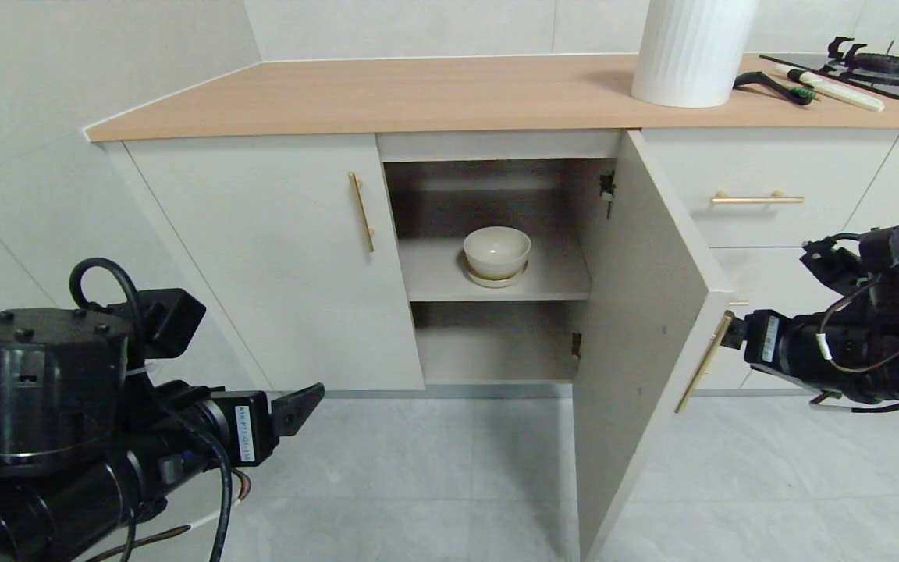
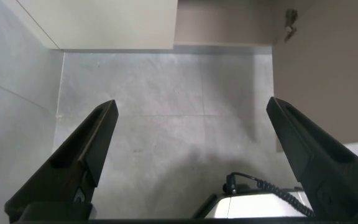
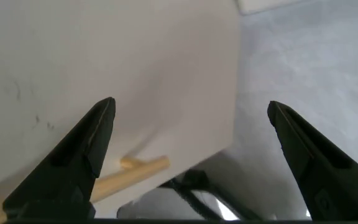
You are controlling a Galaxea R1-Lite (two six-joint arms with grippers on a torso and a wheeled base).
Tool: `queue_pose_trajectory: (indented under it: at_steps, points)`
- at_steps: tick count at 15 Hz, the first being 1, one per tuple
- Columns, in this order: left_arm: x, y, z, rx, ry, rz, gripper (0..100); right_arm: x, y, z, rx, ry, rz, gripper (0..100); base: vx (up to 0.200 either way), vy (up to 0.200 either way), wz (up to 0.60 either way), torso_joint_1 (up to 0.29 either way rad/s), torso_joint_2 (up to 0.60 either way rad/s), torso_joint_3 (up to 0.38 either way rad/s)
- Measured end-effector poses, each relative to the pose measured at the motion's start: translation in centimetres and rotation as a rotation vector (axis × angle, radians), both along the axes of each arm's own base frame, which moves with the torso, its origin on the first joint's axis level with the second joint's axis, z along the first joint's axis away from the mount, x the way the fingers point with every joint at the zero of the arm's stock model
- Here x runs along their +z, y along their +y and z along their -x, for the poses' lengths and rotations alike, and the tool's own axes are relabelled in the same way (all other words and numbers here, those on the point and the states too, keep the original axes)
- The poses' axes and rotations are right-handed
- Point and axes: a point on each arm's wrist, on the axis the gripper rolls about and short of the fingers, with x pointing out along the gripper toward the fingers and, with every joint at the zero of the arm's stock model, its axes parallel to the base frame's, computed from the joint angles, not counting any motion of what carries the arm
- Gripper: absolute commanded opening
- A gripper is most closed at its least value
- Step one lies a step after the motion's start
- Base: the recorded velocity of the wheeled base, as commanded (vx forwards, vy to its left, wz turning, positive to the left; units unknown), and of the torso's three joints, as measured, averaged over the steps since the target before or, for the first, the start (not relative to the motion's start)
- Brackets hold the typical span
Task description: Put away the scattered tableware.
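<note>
A cream, round ceramic bowl (image 1: 496, 250) stood on the upper shelf (image 1: 434, 277) of an open pale grey cabinet, roughly midway across it. It rested on a shallow dish (image 1: 496, 279) of the same colour, whose rim showed beneath it. The lower shelf (image 1: 488, 355) lay below.

The cabinet's right-hand door (image 1: 644, 336) was swung wide open, and its slim brass bar handle (image 1: 701, 363) faced the right arm. The right gripper (image 1: 733, 329) was just beside the upper end of that handle. In the right wrist view the gripper (image 3: 191, 104) was released, with its two black fingers (image 3: 82, 158) spread wide. The door face and the handle (image 3: 135, 171) lay between the fingers. Whether a finger touched the handle could not be told.

The left gripper (image 1: 305, 400) hung low over the grey tiled floor (image 1: 434, 468), in front of the closed left-hand door (image 1: 278, 257) and well apart from the bowl. In the left wrist view the gripper (image 2: 191, 106) was also released, with its fingers (image 2: 79, 162) wide apart and floor tiles between them.

On the light wooden surface (image 1: 418, 90) above the cabinet stood a tall white ribbed cylindrical vessel (image 1: 691, 51). Beside it lay a black-handled tool (image 1: 769, 83) and a cream-handled tool (image 1: 840, 89), near a black gas hob (image 1: 883, 62).
</note>
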Motion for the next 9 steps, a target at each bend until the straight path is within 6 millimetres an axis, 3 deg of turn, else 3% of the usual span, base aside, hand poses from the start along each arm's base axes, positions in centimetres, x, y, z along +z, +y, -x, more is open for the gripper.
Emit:
queue_pose_trajectory:
  at_steps: [5, 9]
  points:
    - [0.1, 0.0, 0.0, 0.004, -0.006, 0.001, 100, -2.0, 5.8, -2.4, 0.165, 0.020, 0.008, 100, 0.000, 0.000, 0.00, 0.000, 0.00, 0.000]
    - [0.1, 0.0, -0.1, 0.018, -0.011, -0.006, 100, -3.8, 7.8, -4.1, 0.175, -0.023, -0.030, 100, 0.000, 0.000, 0.00, 0.000, 0.00, 0.000]
